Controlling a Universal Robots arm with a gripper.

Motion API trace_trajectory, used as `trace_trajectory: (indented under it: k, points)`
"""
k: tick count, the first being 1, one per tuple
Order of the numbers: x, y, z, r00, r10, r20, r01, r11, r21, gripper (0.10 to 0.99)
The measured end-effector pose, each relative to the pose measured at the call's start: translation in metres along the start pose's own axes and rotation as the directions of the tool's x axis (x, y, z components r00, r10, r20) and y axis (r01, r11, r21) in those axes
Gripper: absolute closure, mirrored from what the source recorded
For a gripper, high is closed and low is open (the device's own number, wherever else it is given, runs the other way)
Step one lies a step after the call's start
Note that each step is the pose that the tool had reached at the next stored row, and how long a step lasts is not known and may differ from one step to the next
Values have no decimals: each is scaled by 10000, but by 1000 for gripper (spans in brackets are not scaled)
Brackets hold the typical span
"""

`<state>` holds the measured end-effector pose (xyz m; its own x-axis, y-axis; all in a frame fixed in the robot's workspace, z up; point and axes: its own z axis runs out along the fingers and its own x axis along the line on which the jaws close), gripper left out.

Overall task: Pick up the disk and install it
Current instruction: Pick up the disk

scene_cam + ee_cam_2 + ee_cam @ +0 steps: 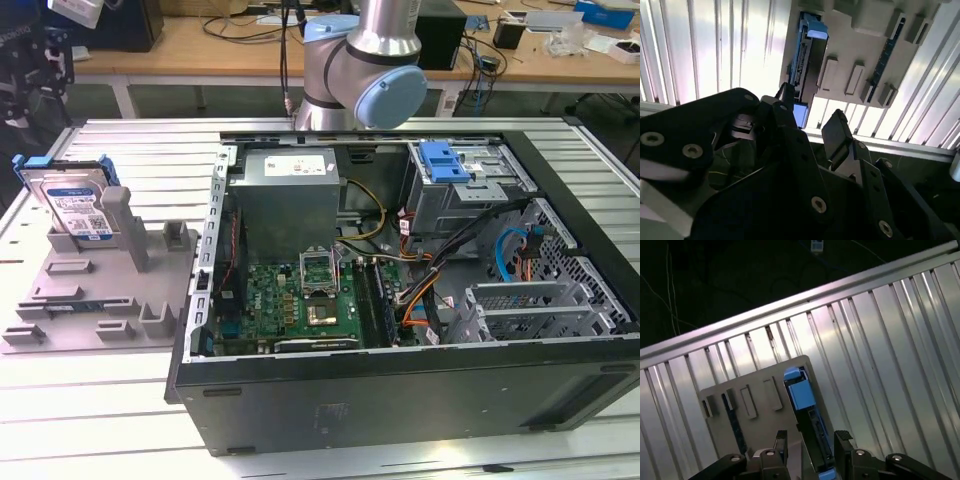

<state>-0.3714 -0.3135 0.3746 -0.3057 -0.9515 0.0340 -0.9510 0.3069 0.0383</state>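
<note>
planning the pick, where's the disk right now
The disk stands upright in the grey fixture at the exterior view's left, beside the open computer case.

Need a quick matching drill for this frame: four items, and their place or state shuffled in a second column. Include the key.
Items:
1. disk
2. power supply box
3. blue latch
4. gripper

Place or state:
A. on top of the drive cage inside the computer case
B. standing in the grey fixture, outside the computer case
C. open, holding nothing
D. inside the computer case, just beyond the motherboard in the exterior view

Pairs: 1-B, 2-D, 3-A, 4-C
</note>
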Motion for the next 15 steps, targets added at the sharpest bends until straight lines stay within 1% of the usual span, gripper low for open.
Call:
trace_trajectory:
  k: [2,4,5,7,9,10,12,14,15]
  points:
    - [0,0,6,9993,-364,-14,364,9993,12,588]
    - [0,0,13,9969,-788,-31,788,9969,25,588]
    - [-1,-1,18,9935,-1134,-45,1134,9935,36,588]
    - [-1,-1,24,9885,-1512,-62,1512,9885,47,588]
    - [-1,-1,31,9813,-1925,-80,1925,9813,58,588]
    - [-1,-1,37,9733,-2292,-97,2292,9733,68,588]
    - [-1,-1,43,9605,-2782,-121,2783,9605,78,588]
    - [-1,-1,45,9513,-3080,-139,3081,9513,85,588]
    - [-1,-1,45,9483,-3170,-144,3172,9483,87,588]
